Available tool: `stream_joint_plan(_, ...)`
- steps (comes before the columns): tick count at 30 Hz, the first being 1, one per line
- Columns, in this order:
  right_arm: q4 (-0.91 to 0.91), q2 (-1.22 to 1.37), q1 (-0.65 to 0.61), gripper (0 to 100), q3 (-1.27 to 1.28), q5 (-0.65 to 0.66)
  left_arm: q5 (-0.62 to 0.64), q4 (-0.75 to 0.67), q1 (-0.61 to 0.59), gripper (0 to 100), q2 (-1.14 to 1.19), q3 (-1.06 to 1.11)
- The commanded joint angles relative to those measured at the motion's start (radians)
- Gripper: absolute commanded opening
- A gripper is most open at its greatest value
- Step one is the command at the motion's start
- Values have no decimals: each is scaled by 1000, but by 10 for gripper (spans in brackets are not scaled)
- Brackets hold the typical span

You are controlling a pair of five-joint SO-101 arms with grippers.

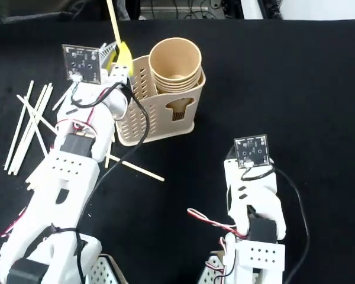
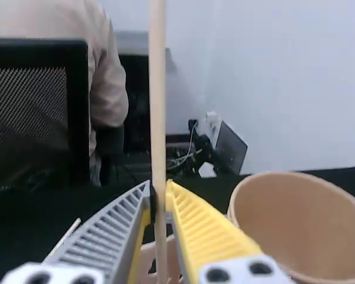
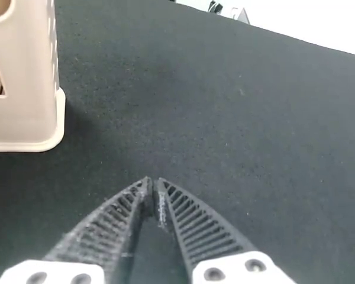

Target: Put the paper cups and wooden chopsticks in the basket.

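White plastic left arm (image 1: 65, 177) stretched out; white plastic right arm (image 1: 254, 204) folded short.
Left arm: runs forward from its base, wrist raised at the far end. Left gripper (image 2: 158, 190), one yellow ribbed finger and one grey, clamped on a pale wooden chopstick (image 2: 158, 94) that stands upright between them. Right arm: tucked close over its base, wrist pitched downward. Right gripper (image 3: 152, 184), two black ribbed fingers, tips pressed together.
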Motion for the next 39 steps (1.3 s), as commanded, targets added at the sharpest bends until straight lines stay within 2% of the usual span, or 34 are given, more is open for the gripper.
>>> stream_joint_plan(1, -21, -12, -11, 13, -5, 2, 81, 54, -13, 162, -2, 4)
stream_joint_plan(4, -21, -12, -11, 13, -5, 2, 167, 189, -28, 224, -61, -24)
stream_joint_plan(10, -21, -12, -11, 13, -4, 2, 167, 411, -88, 224, -252, -73)
stream_joint_plan(14, -21, -12, -11, 13, -4, 2, 172, 603, -237, 223, -328, -104)
stream_joint_plan(17, -21, -12, -11, 13, -4, 2, 245, 750, -397, 225, -296, -128)
stream_joint_plan(19, -21, -12, -11, 13, -4, 2, 279, 836, -483, 225, -233, -128)
stream_joint_plan(22, -21, -12, -11, 13, -2, 2, 282, 918, -522, 227, -87, -128)
stream_joint_plan(28, -21, -12, -12, 13, -2, 2, 287, 950, -499, 224, 347, -242)
stream_joint_plan(32, -21, -12, -12, 13, -2, 2, 288, 1040, -489, 223, 606, -404)
stream_joint_plan(37, -21, -12, -12, 13, -2, 2, 285, 1099, -486, 213, 798, -575)
stream_joint_plan(39, -21, -12, -12, 13, -2, 2, 284, 1096, -484, 148, 835, -604)
